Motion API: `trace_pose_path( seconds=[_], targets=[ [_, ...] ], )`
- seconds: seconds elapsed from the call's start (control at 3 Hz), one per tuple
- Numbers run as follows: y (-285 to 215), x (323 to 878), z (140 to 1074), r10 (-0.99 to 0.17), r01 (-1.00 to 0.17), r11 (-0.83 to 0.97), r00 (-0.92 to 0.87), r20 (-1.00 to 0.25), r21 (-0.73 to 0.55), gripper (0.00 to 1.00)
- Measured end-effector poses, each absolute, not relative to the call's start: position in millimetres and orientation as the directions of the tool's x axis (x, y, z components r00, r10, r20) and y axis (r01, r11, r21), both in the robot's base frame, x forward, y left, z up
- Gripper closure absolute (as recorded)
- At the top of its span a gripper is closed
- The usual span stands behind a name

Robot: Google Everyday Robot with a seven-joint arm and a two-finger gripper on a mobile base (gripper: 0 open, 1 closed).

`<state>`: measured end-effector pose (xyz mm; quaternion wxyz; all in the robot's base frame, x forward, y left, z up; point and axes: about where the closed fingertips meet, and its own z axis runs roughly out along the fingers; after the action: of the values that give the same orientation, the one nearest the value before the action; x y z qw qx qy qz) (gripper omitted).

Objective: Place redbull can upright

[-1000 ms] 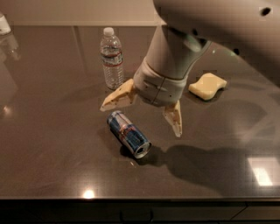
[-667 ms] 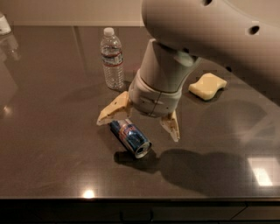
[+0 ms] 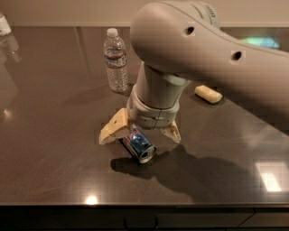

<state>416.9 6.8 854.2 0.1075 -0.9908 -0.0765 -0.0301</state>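
The pale arm (image 3: 212,49) is filling the upper right part of the camera view, reaching in from the upper right and bending down over the table, so that its thick wrist is pointing nearly straight down. That posture is suiting a grasp from above. Below the wrist, the gripper (image 3: 140,139) is hanging low over the tabletop with its two tan fingers (image 3: 113,128) spread wide apart, clamped on nothing. They are straddling the redbull can (image 3: 139,146), one to each side, and I cannot tell whether either is touching it.

The water bottle (image 3: 115,61) is standing upright well behind the gripper, out of the way. The can is lying on its side under the wrist, its silver end facing the camera and to the right, its blue body running back between the fingers. Lying so, it is not yet upright; judging by this, the fingers are needing to close across its body before it can be tipped up onto one end. A small yellow block (image 3: 208,94) is lying flat to the right, apart from everything else.

The table (image 3: 54,158) is looking dark, smooth and glossy, reflecting ceiling lights in bright patches and carrying the arm's shadow. A slim can could be rolling easily on it. A pale wall (image 3: 67,11) is running behind the far edge.
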Motion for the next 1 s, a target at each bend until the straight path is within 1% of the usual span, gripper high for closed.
trace_pose_path(
  seconds=[0.33, 1.0],
  targets=[
    [6.5, 422.6, 847.2, 0.224, 0.240, -0.960, 0.968, 0.113, -0.146, 0.00],
    [2.1, 419.3, 834.1, 0.336, 0.342, -0.939, 0.935, 0.112, -0.041, 0.00]
  ],
)
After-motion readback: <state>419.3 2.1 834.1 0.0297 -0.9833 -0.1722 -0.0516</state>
